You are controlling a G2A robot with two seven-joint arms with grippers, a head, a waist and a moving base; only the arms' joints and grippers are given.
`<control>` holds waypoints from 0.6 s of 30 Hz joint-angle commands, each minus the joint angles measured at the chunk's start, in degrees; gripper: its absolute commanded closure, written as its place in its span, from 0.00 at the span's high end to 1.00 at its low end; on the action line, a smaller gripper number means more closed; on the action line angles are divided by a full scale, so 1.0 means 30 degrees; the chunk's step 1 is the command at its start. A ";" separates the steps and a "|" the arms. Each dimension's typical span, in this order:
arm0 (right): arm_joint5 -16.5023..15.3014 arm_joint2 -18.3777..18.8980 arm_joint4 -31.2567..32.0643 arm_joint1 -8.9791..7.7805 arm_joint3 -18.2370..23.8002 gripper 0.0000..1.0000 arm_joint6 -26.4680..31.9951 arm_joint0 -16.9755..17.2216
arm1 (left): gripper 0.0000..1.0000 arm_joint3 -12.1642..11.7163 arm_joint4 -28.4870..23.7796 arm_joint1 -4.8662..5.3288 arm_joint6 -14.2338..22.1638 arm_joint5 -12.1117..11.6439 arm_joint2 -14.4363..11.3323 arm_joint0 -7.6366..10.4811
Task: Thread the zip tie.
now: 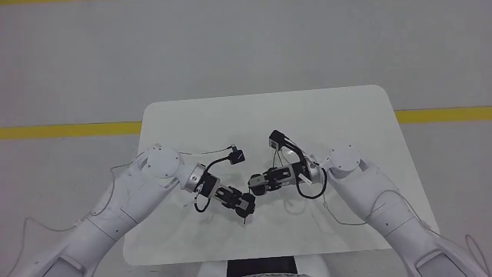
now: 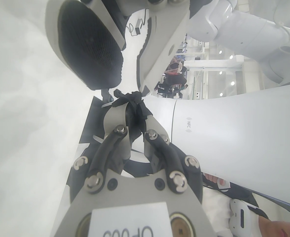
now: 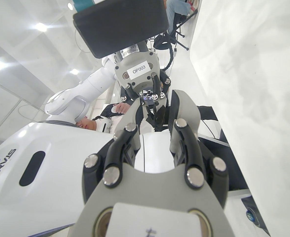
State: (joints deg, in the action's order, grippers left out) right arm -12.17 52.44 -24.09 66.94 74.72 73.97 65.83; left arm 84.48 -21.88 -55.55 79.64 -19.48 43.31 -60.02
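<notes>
The zip tie (image 2: pixel 132 101) is a thin black strip, bunched into a small knot-like tangle. My left gripper (image 2: pixel 131 108) is shut on it, and the strip runs down between the two fingers. My right gripper (image 2: pixel 125 87) faces the left one tip to tip with its jaws partly open, and the tangle sits just off its fingertips without touching its black pads (image 2: pixel 90 48). In the right wrist view the right gripper (image 3: pixel 157 102) stands open around the zip tie (image 3: pixel 159 117) held by the left gripper (image 3: pixel 151 99). From above, the left gripper (image 1: pixel 244 201) and right gripper (image 1: pixel 255 186) meet over the table's front middle.
The white table (image 1: pixel 346 115) has rounded corners, and its front edge lies close below the grippers. Black cables loop from both wrists (image 1: pixel 219 158). Grey floor with yellow lines (image 1: pixel 69 131) surrounds the table.
</notes>
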 commanded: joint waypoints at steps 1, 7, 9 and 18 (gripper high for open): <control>-0.0042 -0.0082 -0.0015 0.0014 -0.0009 0.21 0.0016 -0.0055 | 0.00 0.0000 0.0000 0.0000 0.0000 0.0000 0.0000 0.0000; -0.0127 -0.0290 -0.0059 0.0045 -0.0073 0.20 0.0093 -0.0217 | 0.00 0.0000 0.0000 0.0000 0.0000 0.0000 0.0000 0.0000; -0.0146 -0.0353 -0.0057 0.0052 -0.0088 0.20 0.0144 -0.0270 | 0.00 0.0000 0.0000 0.0000 0.0000 0.0000 0.0000 0.0000; -0.0364 -0.0552 -0.0049 0.0060 -0.0175 0.09 0.0251 -0.0429 | 0.00 0.0000 0.0000 0.0000 0.0000 0.0000 0.0000 0.0000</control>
State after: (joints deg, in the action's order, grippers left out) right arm -13.17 50.82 -24.30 67.12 74.22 74.73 64.59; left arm 84.48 -21.88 -55.55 79.64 -19.48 43.31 -60.02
